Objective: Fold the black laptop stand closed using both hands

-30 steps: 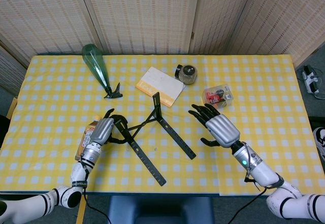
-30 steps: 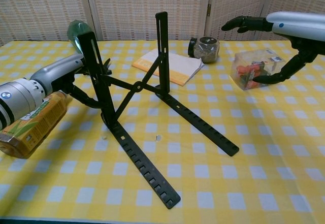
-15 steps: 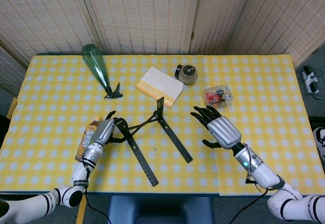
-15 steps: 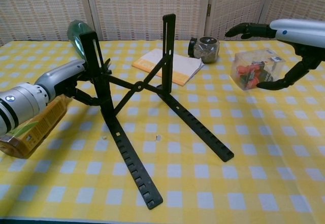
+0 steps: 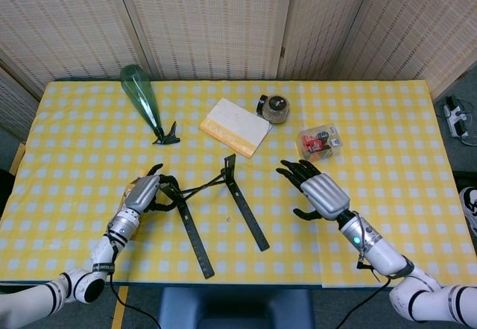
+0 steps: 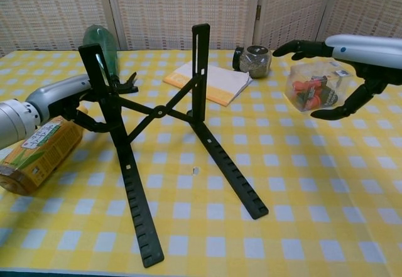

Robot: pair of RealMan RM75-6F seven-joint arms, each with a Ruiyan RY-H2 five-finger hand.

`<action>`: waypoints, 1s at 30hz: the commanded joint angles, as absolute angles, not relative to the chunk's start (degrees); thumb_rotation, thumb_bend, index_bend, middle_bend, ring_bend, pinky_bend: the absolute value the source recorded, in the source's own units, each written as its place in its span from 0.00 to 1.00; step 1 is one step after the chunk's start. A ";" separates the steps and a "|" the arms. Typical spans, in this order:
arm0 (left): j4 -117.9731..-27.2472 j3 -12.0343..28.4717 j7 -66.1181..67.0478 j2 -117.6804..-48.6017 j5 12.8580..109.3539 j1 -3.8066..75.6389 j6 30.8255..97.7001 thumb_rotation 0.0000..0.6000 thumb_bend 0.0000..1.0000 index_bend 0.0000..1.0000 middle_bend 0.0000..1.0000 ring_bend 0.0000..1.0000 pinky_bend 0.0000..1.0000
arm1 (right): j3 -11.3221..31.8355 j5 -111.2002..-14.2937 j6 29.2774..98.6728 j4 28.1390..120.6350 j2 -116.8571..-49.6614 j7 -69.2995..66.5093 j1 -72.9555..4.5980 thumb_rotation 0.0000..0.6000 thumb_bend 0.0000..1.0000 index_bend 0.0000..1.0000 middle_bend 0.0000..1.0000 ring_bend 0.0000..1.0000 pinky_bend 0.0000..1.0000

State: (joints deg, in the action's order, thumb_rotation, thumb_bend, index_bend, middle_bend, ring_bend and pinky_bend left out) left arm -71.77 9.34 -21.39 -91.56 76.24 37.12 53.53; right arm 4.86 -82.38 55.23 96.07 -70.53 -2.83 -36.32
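1. The black laptop stand [image 5: 212,202] [image 6: 164,132] stood open near the front middle of the table [image 5: 387,120] [image 6: 301,201], its two long slotted legs running toward the front edge and its two short uprights rising above a crossed brace.
2. The left hand [image 5: 143,193] [image 6: 59,98] gripped the left upright of the stand, fingers curled around it.
3. The right hand [image 5: 317,191] [image 6: 348,60] hovered to the right of the stand, apart from it, fingers spread and holding nothing.
4. A juice carton [image 6: 34,154] lay on its side at the left, beneath the left forearm.
5. Behind the stand lay a notebook [image 5: 235,126] [image 6: 210,82], with a small dark jar [image 5: 274,108] [image 6: 254,60] just beyond it.
6. A clear box of small items [image 5: 320,139] [image 6: 314,85] sat under the right hand in the chest view.
7. A green bottle [image 5: 141,98] [image 6: 100,41] lay at the back left, its neck topped by a black spray trigger.
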 commanded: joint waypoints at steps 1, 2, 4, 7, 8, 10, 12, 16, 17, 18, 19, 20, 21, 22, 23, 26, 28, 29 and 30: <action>-72.38 9.02 -22.14 -91.04 76.74 36.88 53.61 1.00 0.63 0.57 0.54 0.43 0.07 | 6.52 -79.40 51.14 96.60 -71.45 -10.30 -38.08 1.00 0.32 0.00 0.00 0.05 0.02; -72.53 8.97 -22.32 -90.91 76.83 36.83 53.66 1.00 0.63 0.57 0.54 0.43 0.07 | 7.02 -78.78 49.87 96.47 -71.73 -12.70 -38.65 1.00 0.32 0.00 0.00 0.05 0.02; -72.88 8.89 -22.55 -90.57 76.84 36.85 53.44 1.00 0.63 0.56 0.54 0.43 0.07 | 8.15 -77.95 46.52 95.93 -72.46 -18.51 -40.28 1.00 0.32 0.00 0.00 0.04 0.02; -73.45 9.01 -22.46 -90.15 76.63 36.97 53.13 1.00 0.63 0.54 0.54 0.43 0.07 | 9.97 -77.82 42.45 94.44 -74.10 -26.39 -42.80 1.00 0.32 0.00 0.00 0.05 0.02; -73.58 9.11 -22.33 -90.12 76.46 36.98 53.15 1.00 0.63 0.53 0.54 0.43 0.07 | 10.48 -77.78 41.43 93.74 -74.72 -28.29 -43.53 1.00 0.32 0.00 0.00 0.05 0.02; -73.78 9.52 -21.90 -90.20 75.72 37.00 53.12 1.00 0.63 0.52 0.54 0.43 0.07 | 11.72 -77.39 39.12 91.88 -76.17 -31.86 -45.32 1.00 0.32 0.00 0.00 0.05 0.02; -74.01 9.85 -21.59 -90.20 75.08 37.08 52.92 1.00 0.63 0.51 0.54 0.43 0.07 | 12.74 -76.82 37.47 90.18 -77.64 -34.19 -46.77 1.00 0.32 0.00 0.00 0.04 0.02; -74.73 10.19 -21.20 -89.69 74.12 37.17 52.30 1.00 0.63 0.51 0.54 0.43 0.07 | 14.89 -75.52 35.65 86.09 -81.48 -37.53 -49.39 1.00 0.32 0.00 0.00 0.03 0.01; -74.89 10.25 -21.14 -89.54 73.95 37.18 52.17 1.00 0.63 0.51 0.54 0.43 0.07 | 15.17 -75.36 35.39 85.38 -82.14 -37.84 -49.85 1.00 0.32 0.00 0.00 0.03 0.01; -75.00 10.30 -21.07 -89.44 73.77 37.16 52.11 1.00 0.63 0.51 0.54 0.43 0.07 | 15.31 -75.37 35.09 84.91 -82.59 -38.08 -50.24 1.00 0.32 0.00 0.00 0.03 0.01; -75.12 10.36 -21.02 -89.32 73.60 37.13 52.07 1.00 0.63 0.51 0.54 0.43 0.07 | 15.46 -75.52 35.08 84.65 -82.96 -38.53 -50.48 1.00 0.32 0.00 0.00 0.03 0.01; -75.20 10.38 -21.05 -89.22 73.50 37.08 52.04 1.00 0.63 0.51 0.54 0.43 0.07 | 15.49 -75.71 35.25 84.64 -83.09 -38.88 -50.49 1.00 0.32 0.00 0.00 0.03 0.01; -75.27 10.36 -21.18 -89.10 73.44 37.00 52.02 1.00 0.63 0.51 0.54 0.43 0.07 | 15.39 -76.07 35.52 84.65 -83.05 -39.25 -50.38 1.00 0.32 0.00 0.00 0.03 0.01; -75.26 10.32 -21.30 -88.99 73.45 36.96 51.95 1.00 0.63 0.51 0.54 0.43 0.07 | 15.28 -76.26 35.69 84.54 -82.97 -39.44 -50.28 1.00 0.32 0.00 0.00 0.04 0.01; -75.24 10.26 -21.46 -88.89 73.48 36.92 51.87 1.00 0.63 0.51 0.54 0.43 0.07 | 15.19 -76.32 35.85 84.34 -82.94 -39.55 -50.20 1.00 0.32 0.00 0.00 0.04 0.01; -75.07 10.07 -22.04 -88.68 73.54 36.76 51.64 1.00 0.63 0.50 0.54 0.43 0.07 | 14.75 -76.35 35.94 84.23 -82.41 -39.96 -49.84 1.00 0.32 0.00 0.00 0.04 0.01; -74.96 9.89 -22.30 -88.61 73.68 36.67 51.56 1.00 0.63 0.50 0.54 0.42 0.07 | 14.45 -76.66 36.27 84.71 -81.61 -40.54 -49.34 1.00 0.32 0.00 0.00 0.05 0.01; -74.80 9.70 -22.37 -88.58 73.76 36.61 51.44 1.00 0.62 0.50 0.54 0.42 0.07 | 14.20 -76.81 36.66 84.93 -80.97 -41.04 -48.80 1.00 0.32 0.00 0.00 0.05 0.01; -74.62 9.56 -22.44 -88.61 73.85 36.58 51.34 1.00 0.62 0.50 0.54 0.42 0.06 | 13.90 -77.09 36.84 85.29 -80.23 -41.80 -48.31 1.00 0.32 0.00 0.00 0.05 0.01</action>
State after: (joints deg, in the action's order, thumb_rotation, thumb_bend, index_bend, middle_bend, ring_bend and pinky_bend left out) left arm -74.72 9.63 -22.38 -88.61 73.79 36.61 51.42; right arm 14.29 -76.75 36.48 84.85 -80.99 -41.05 -48.92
